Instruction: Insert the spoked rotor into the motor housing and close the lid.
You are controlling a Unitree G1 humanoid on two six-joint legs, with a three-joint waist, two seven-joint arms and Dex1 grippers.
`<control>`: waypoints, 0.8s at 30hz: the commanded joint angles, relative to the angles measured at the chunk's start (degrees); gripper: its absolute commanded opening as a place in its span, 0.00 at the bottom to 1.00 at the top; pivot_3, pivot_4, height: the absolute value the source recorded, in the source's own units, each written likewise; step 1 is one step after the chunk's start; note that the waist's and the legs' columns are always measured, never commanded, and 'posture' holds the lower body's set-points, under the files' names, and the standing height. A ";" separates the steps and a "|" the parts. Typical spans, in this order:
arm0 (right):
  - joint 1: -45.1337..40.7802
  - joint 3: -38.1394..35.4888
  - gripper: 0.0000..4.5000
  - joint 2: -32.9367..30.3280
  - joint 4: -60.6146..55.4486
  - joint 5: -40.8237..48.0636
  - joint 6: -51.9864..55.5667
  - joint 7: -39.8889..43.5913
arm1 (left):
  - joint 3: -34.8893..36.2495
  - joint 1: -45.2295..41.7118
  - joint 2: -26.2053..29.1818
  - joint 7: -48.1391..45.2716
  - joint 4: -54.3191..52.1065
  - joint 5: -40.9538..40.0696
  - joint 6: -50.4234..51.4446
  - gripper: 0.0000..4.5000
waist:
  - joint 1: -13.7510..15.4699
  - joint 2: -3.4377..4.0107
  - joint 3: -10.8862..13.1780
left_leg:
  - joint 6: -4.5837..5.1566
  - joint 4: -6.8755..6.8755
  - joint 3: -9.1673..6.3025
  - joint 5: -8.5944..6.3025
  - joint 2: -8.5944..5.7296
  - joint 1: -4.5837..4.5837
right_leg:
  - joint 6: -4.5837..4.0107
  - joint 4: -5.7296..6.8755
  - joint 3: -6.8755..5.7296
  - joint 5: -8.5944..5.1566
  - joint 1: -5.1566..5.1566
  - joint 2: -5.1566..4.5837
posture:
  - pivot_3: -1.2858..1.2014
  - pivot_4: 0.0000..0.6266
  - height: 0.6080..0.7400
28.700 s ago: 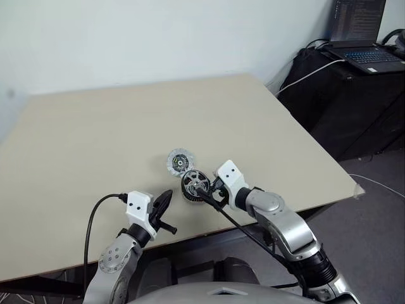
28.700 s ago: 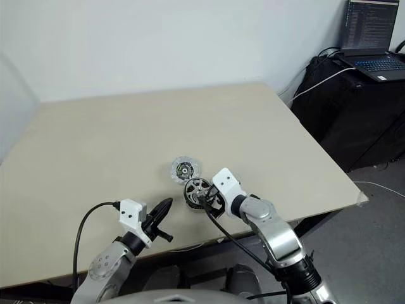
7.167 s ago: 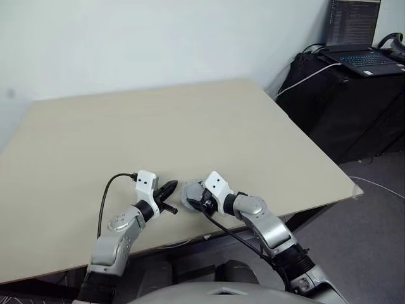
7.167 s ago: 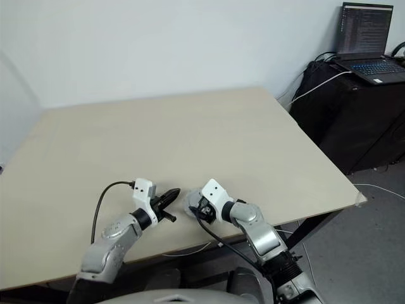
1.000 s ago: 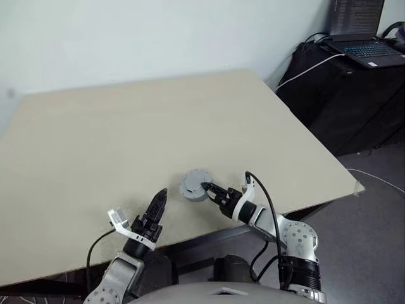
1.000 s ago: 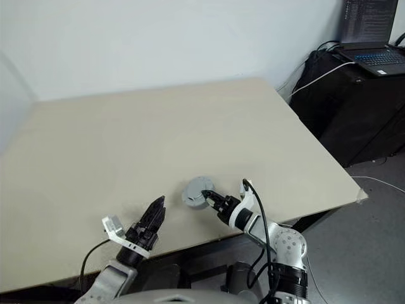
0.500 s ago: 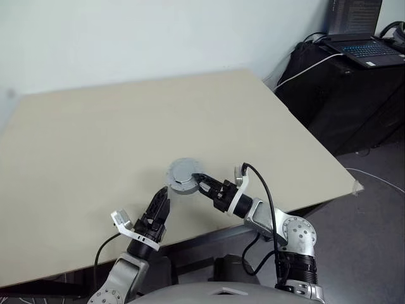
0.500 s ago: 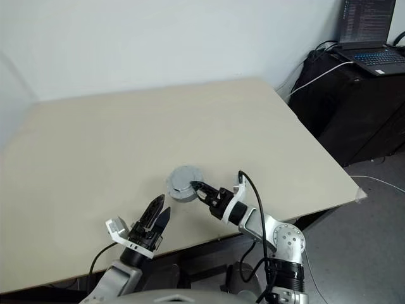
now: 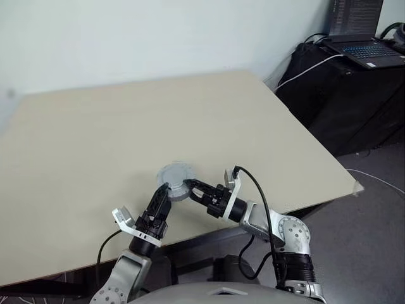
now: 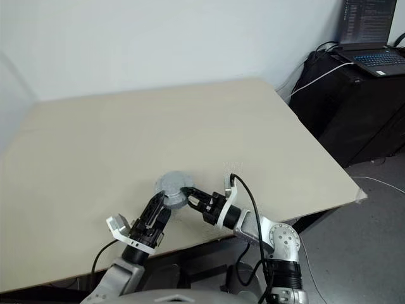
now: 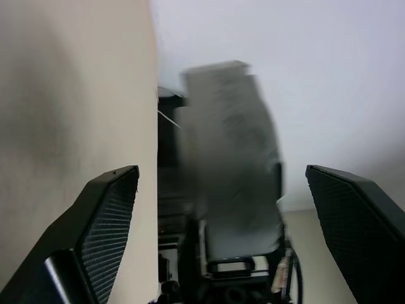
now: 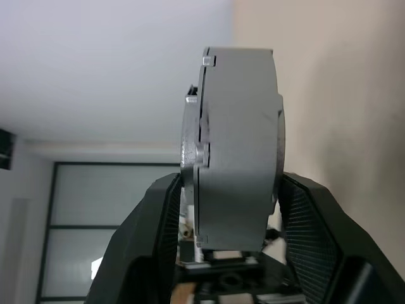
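While the round grey metal motor housing with its silver-grey lid closed on it was clamped edge-on between the right gripper's black fingers above the beige table, the left gripper was held wide open just beside it.
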 commanded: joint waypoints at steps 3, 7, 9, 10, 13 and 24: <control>-2.15 0.21 0.47 0.31 -0.17 1.20 -0.98 2.31 | -3.81 -0.52 -4.59 -1.22 -3.21 -0.93 -1.04 0.99 | 0.02 0.00 0.00 | 0.13 0.01 0.00 0.07 0.00 0.00 | 0.00 0.01 0.00 0.00 0.00 0.01 | 0.52 0.00 1.00; -1.64 1.14 0.47 -0.22 -0.19 1.77 0.47 2.58 | -3.97 -0.71 -4.86 -1.54 -3.14 -1.17 -2.32 0.99 | 0.03 -0.01 -0.01 | 0.16 0.01 0.00 0.09 0.00 0.00 | 0.00 0.01 0.01 0.00 0.01 0.01 | 0.52 0.00 1.00; -1.39 1.39 0.47 -0.45 -0.17 2.14 0.86 2.55 | -4.04 -0.99 -4.96 -1.45 -2.88 -1.42 -2.57 0.99 | 0.02 -0.01 -0.01 | 0.18 0.02 0.00 0.10 0.00 0.00 | 0.00 0.02 0.01 0.00 0.01 0.01 | 0.52 0.00 1.00; -1.27 1.55 0.47 -0.59 -0.13 2.33 1.13 2.55 | -4.16 -1.22 -4.99 -1.33 -2.65 -1.50 -2.63 0.99 | 0.02 0.00 -0.01 | 0.18 0.02 0.00 0.10 0.01 0.00 | 0.00 0.02 0.01 0.00 0.01 0.02 | 0.52 0.00 1.00; -1.06 1.95 0.47 -0.81 -0.28 2.66 1.59 2.63 | -4.51 -1.52 -4.92 -0.94 -2.20 -1.81 -2.50 0.99 | 0.04 0.00 -0.01 | 0.18 0.03 0.00 0.10 0.01 0.01 | 0.00 0.02 0.01 0.01 0.01 0.02 | 0.52 0.00 1.00; -1.44 2.72 0.47 -1.59 -0.31 3.12 1.14 2.93 | -4.77 -1.56 -4.89 0.05 -1.65 -3.09 -2.51 0.72 | 0.05 -0.02 -0.02 | 0.20 0.06 0.00 0.11 0.01 0.04 | 0.01 0.03 0.02 0.01 0.06 0.03 | 0.52 0.00 1.00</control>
